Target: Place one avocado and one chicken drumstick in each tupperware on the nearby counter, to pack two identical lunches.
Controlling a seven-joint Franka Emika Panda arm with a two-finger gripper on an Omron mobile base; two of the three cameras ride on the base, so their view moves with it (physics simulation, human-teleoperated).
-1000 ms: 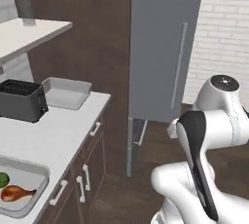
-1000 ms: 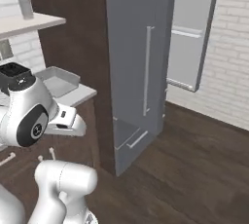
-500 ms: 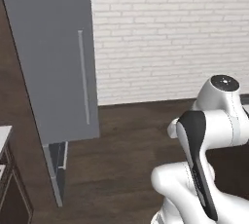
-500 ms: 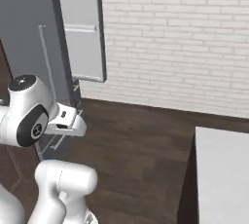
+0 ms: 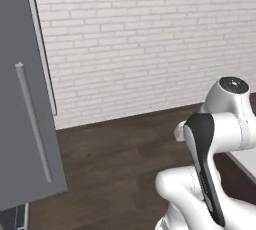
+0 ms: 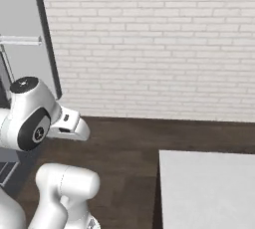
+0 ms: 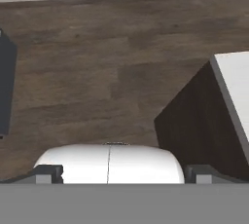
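Observation:
My gripper is open in the hand view. Its two dark fingertips stand wide apart at the bottom with nothing between them. It looks down at a dark wood floor. The corner of an off-white counter over a dark brown side shows at the right of the hand view. The same counter lies low at the right of the right base view. The avocados, the chicken drumsticks and the tupperware are out of view.
A tall grey fridge door with a long bar handle stands at the left. A white brick wall runs across the back. Dark wood floor lies open between the wall and the arm.
The whole picture has swung round, so the base has turned. The counter with the toaster and trays has left the views. The fridge has slid left. The gripper stays open.

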